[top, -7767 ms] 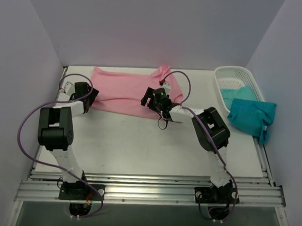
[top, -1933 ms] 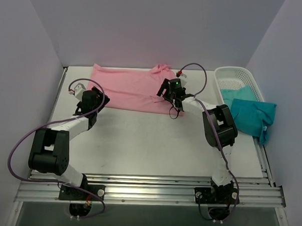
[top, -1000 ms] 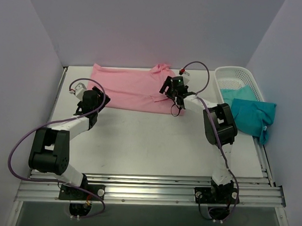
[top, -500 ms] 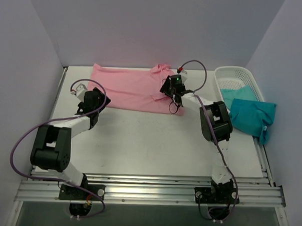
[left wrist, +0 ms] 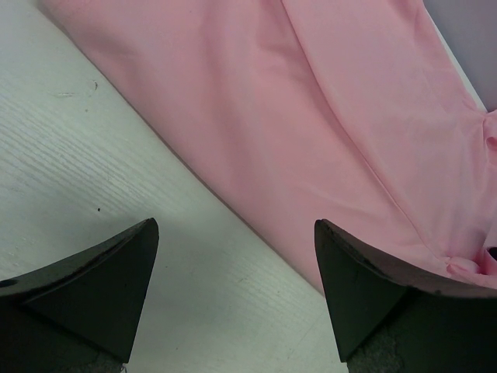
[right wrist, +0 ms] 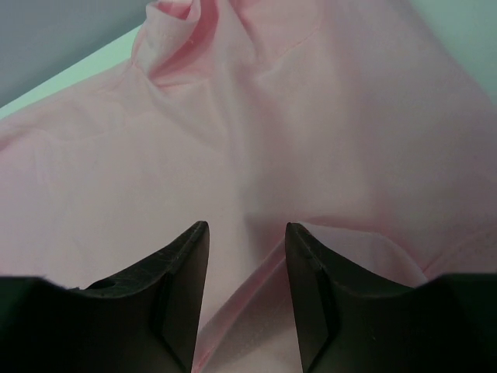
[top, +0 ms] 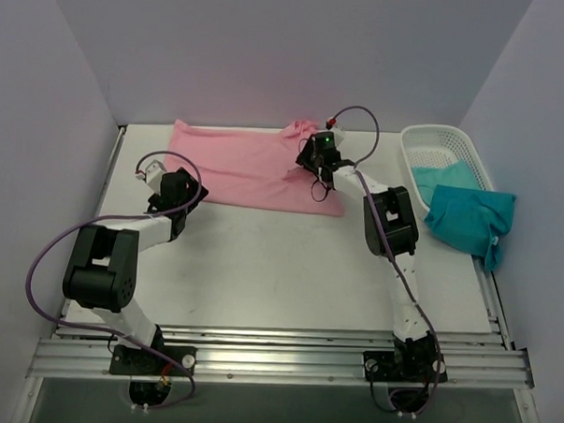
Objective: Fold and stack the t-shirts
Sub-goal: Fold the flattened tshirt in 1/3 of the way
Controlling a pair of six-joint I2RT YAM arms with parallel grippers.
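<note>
Right gripper: I see its two dark fingers standing a narrow gap apart, pressed down onto the pink t-shirt, with a raised fold of the pink cloth running up between them. I cannot tell from either view whether the fold is actually pinched. In the top view this gripper sits on the right-hand part of the shirt, just short of its right end, with the arm reaching far forward across the table. Left gripper: jaws spread wide and nothing between them. It hangs over bare table just beside the shirt's near edge, at the shirt's left part, not touching the cloth. The pink t-shirt lies spread flat along the far edge of the table, with its long axis running left to right. Its left end finishes in a fairly straight edge. Its right end is rumpled, with a bunched lobe pointing toward the back wall. I cannot make out the neck opening or any label. At the far right stands a white basket. One teal t-shirt lies inside it, and a second teal shirt is draped over its near rim onto the table, well apart from both grippers.
</note>
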